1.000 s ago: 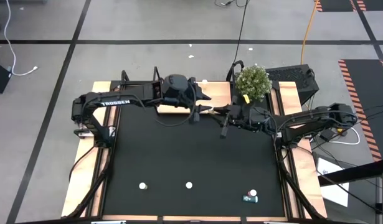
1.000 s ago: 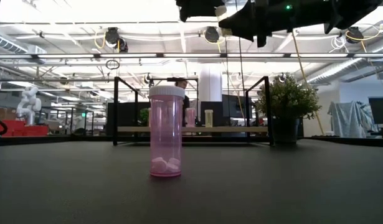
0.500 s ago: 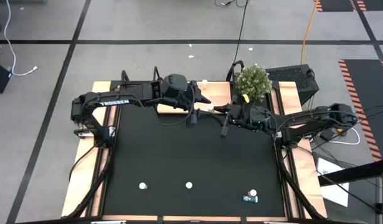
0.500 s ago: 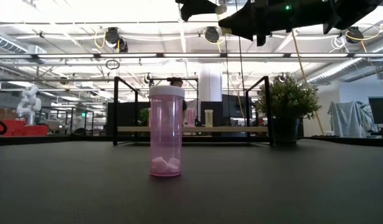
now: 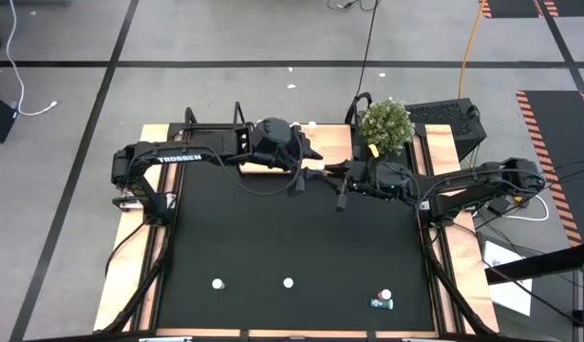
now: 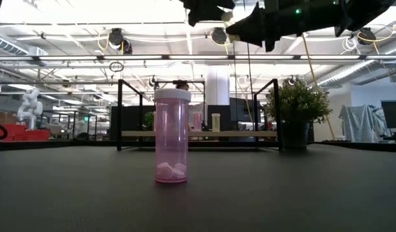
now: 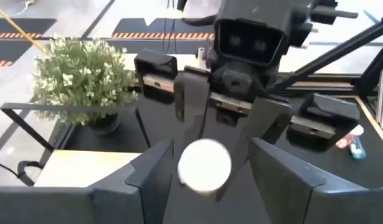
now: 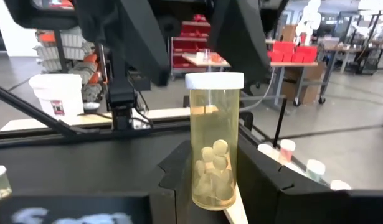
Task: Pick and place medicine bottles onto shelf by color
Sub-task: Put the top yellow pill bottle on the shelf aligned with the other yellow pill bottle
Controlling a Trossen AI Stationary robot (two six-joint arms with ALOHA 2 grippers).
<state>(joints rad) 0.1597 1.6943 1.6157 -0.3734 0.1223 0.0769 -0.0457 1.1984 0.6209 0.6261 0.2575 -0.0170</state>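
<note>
A yellow medicine bottle (image 8: 213,143) with a white cap stands upright, my right gripper (image 8: 211,186) shut on it. It is lifted near the shelf (image 5: 325,144), a light-wood board at the table's far side. My left gripper (image 7: 207,152) is open and comes from the table's left. Its fingers (image 7: 155,171) stand on either side of the bottle's white cap (image 7: 205,163), a gap on each side. A pink bottle (image 6: 172,135) stands on its base on the black mat. A pink bottle (image 6: 197,121) and a yellow bottle (image 6: 216,122) stand on the shelf. My right gripper pinches the lower part of the yellow bottle's body (image 8: 210,190) between its two fingers. The fingers lie level and come from the table's right. The bottle stands upright in the hold with its cap on top, lifted clear of the mat.
A potted plant (image 5: 385,123) stands at the shelf's right end. Near the mat's front edge, white-capped bottles (image 5: 216,283) (image 5: 288,282) (image 5: 386,294) stand, and a teal one (image 5: 379,304) lies on its side. The middle of the mat is free.
</note>
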